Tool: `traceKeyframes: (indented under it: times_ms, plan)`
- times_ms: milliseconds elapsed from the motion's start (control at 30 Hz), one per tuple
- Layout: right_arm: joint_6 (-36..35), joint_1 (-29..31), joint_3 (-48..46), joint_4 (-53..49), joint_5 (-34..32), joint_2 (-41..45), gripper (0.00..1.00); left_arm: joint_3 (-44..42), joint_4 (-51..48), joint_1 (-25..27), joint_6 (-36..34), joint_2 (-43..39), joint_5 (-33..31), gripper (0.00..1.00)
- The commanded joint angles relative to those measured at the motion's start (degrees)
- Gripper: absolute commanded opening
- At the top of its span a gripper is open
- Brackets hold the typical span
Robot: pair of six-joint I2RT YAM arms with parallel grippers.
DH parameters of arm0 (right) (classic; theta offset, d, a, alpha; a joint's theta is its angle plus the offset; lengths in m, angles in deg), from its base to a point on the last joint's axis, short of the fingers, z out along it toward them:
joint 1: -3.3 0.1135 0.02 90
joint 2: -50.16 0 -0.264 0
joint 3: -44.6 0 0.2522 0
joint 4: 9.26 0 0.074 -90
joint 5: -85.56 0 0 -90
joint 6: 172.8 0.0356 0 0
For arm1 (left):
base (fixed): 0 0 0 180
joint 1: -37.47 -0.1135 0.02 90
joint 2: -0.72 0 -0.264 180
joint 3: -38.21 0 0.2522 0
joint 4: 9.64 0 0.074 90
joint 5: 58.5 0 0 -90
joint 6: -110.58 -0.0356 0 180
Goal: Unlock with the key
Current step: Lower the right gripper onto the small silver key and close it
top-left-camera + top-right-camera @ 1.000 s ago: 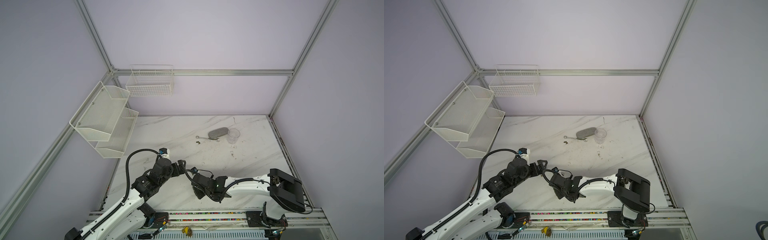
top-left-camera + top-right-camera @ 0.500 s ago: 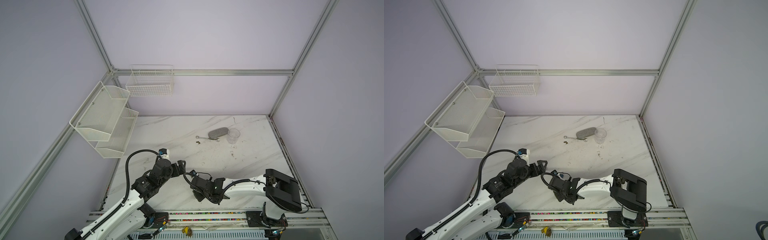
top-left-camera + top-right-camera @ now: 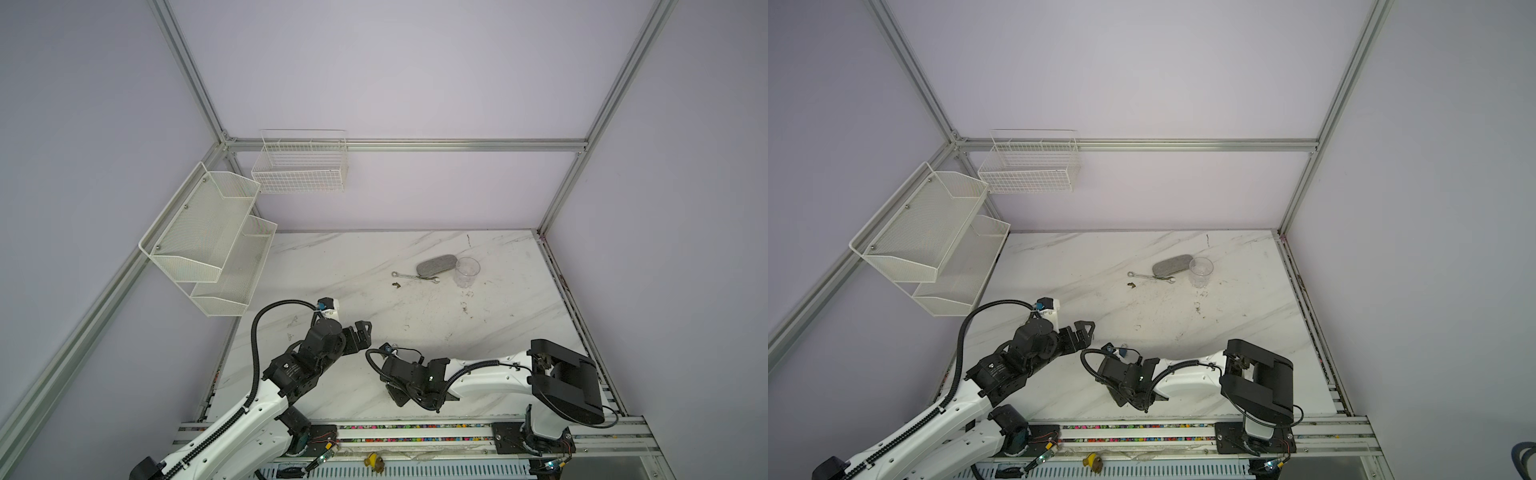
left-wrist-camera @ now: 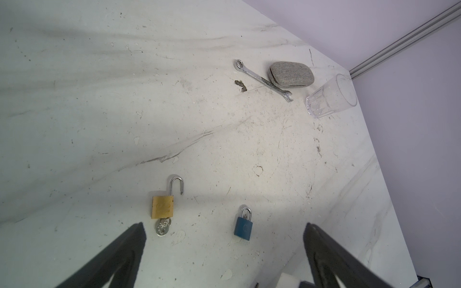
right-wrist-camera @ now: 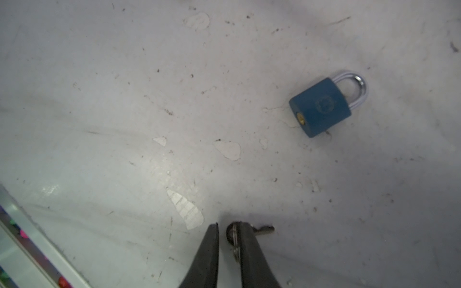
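Looking over the white marble table (image 3: 353, 266), we take the blue padlock (image 5: 320, 107) as our mark. Our left gripper (image 4: 224, 225) hangs over the table with its fingers spread wide; the blue padlock lies just ahead of the gap between them. Our right gripper (image 5: 225, 225) sits low, near the blue padlock but apart from it, its fingers almost together with a thin gap between them. Well beyond the blue padlock we see a grey pouch (image 4: 291, 74), a clear cup (image 4: 331, 98) and a wrench (image 4: 263, 81) just beside the pouch. Next to the blue padlock, not touching it, a brass padlock (image 4: 162, 207) lies flat with its shackle swung open and a silver key head (image 4: 163, 227) at its keyhole end. The blue padlock's shackle is shut. The key (image 5: 263, 229) lies on the table clear of the blue padlock, its ringed head in the right gripper's gap against one finger, its blade poking out past that finger. Whether the fingers pinch it we cannot tell.
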Motion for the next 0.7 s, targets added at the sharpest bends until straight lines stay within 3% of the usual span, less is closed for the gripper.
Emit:
traceKeyframes:
  times_ms: [0, 400, 667]
  plan:
    - [1.1, 0.5, -0.1, -1.5, -1.8, 0.6, 0.17, -2.2, 2.5, -0.2, 0.8, -0.9, -0.1, 1.00]
    - [3.6, 0.5, 0.0, -1.5, -2.6, 2.7, 0.05, -2.0, 3.4, -0.2, 1.2, -1.0, 0.8, 1.00]
    - [4.1, -0.1, -0.1, -0.8, -4.0, 12.2, 0.04, -0.5, 3.7, -0.2, 1.5, -2.7, 1.3, 1.00]
